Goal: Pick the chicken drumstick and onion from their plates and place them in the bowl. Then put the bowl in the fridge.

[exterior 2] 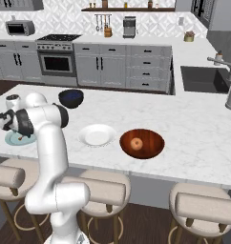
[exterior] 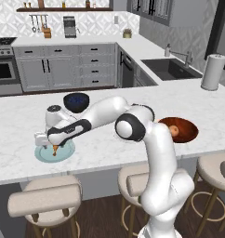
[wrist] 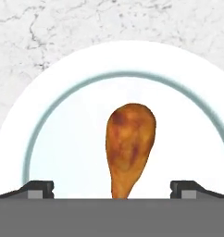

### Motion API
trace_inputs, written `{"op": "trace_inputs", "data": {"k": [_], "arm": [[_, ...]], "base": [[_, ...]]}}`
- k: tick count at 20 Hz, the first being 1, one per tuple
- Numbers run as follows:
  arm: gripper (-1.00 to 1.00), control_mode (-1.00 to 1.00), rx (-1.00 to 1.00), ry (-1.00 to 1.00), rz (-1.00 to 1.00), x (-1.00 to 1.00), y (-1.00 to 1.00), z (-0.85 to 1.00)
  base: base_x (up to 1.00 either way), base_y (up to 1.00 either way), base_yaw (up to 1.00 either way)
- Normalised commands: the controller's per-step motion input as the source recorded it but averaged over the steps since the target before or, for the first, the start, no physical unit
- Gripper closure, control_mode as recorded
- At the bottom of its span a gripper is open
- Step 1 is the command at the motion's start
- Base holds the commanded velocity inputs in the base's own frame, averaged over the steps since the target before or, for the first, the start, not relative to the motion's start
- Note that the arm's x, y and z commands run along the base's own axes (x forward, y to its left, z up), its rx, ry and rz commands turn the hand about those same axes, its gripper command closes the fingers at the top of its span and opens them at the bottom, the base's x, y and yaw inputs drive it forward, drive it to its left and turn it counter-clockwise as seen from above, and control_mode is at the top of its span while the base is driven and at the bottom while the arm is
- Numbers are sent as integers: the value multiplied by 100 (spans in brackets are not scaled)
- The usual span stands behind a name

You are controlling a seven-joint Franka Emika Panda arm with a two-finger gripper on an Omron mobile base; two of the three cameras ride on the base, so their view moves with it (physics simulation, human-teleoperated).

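1. Our end effector [wrist: 112, 187] hangs low over the pale blue-green plate [wrist: 63, 139], jaws spread wide: the two dark fingertips [wrist: 37, 189] stand at the bottom corners of the hand view with the chicken drumstick [wrist: 129, 146] lying between them, untouched. We judge it released and lined up to close across the thin bone end, which points toward the bottom of that frame.

2. From the left base view, at mid-left, we see the end effector [exterior: 54, 148] pointing straight down at the drumstick [exterior: 55, 151] on the plate [exterior: 42, 155], which sits near the front edge of the tabletop [exterior: 21, 121]. A vertical approach suits a small thing lying flat.

3. Further along, left of centre in the right base view, the white plate [exterior 2: 97, 135] lies bare, and just right of it the wooden bowl [exterior 2: 142, 143] already holds the onion [exterior 2: 135, 143]. We take it that half of the loading is done and that the drumstick remains.

4. Behind the plates, a small dark bowl [exterior: 76, 101] stands apart, which we leave alone.

5. Farthest back, along the top of the frame, run grey cabinets [exterior 2: 100, 69] and an oven [exterior 2: 55, 63].
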Motion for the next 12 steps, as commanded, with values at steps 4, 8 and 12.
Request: {"op": "trace_inputs", "data": {"k": [4,8,12], "arm": [[-100,-100,-7,21,0,40,14,-10],[-100,-100,0,2,0,1,-13,-48],[-100,-100,0,-2,0,0,1,-93]], "base": [[0,0,0],[0,0,0],[0,0,0]]}}
